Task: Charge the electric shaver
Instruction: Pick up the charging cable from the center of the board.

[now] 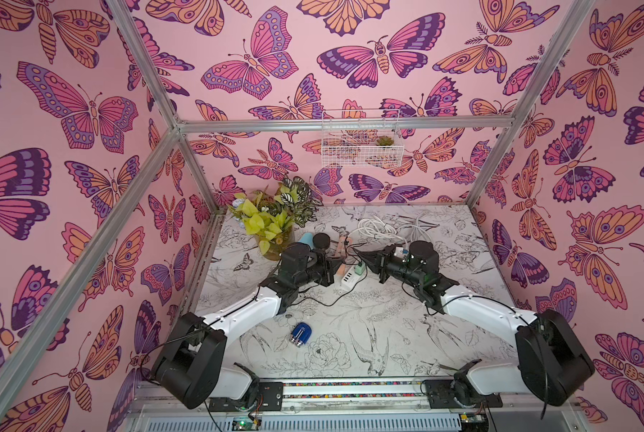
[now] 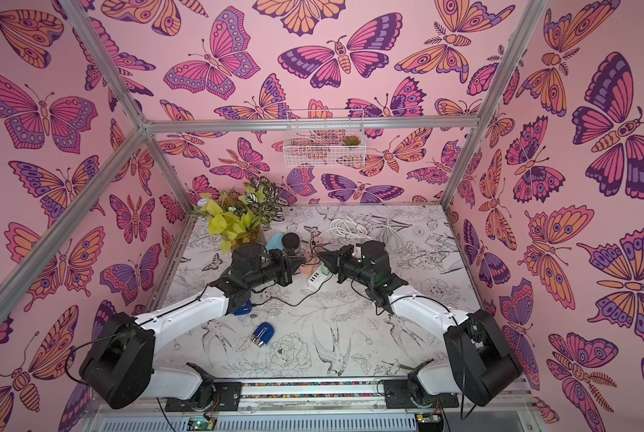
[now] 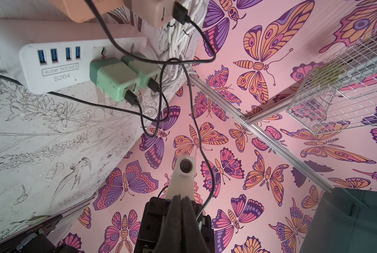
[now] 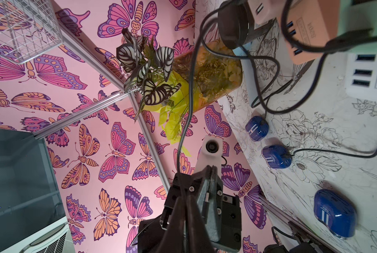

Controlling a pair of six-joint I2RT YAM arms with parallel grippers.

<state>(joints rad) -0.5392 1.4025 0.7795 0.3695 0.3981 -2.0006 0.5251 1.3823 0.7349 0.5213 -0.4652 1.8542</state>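
Top views: we list the loose shaver [image 1: 302,334] lying on the table [image 1: 406,329] toward the near edge. It is well apart from both grippers, with no cable on it that we can see. A second shaver [image 2: 242,307] shows half hidden under the left arm, and a black lead runs from it toward the white strip [image 1: 350,278]. The left gripper [image 1: 335,264] and right gripper [image 1: 359,255] face each other, tips near, above the strip in both top views; their jaws are too small there to read. Left wrist view: we enter the left gripper [image 3: 182,198] with jaws together. The cable [image 3: 212,178] drops from the strip end into its side and is pinched there, as far as we can judge. The strip [image 3: 52,68] carries two green adapters [image 3: 115,76], each with a lead in it, and a peach adapter [image 3: 154,11] beyond it has a lead plugged in too. Right wrist view: the right gripper [image 4: 210,168] shows the cable's metal plug [image 4: 207,198] lying between its fingers, jaws nearly together. Whether it clamps the plug or merely cradles it we cannot tell. Three shavers lie on the table here: the second shaver [image 4: 276,156] and a third shaver [image 4: 257,131], each with a lead reaching it, and the loose shaver [image 4: 334,212] without. Status, as we judge it: the supply end looks plugged in, and the free plug is in hand between the grippers. Left to do are carrying the plug down to the loose shaver, seating it in the port, and letting go.
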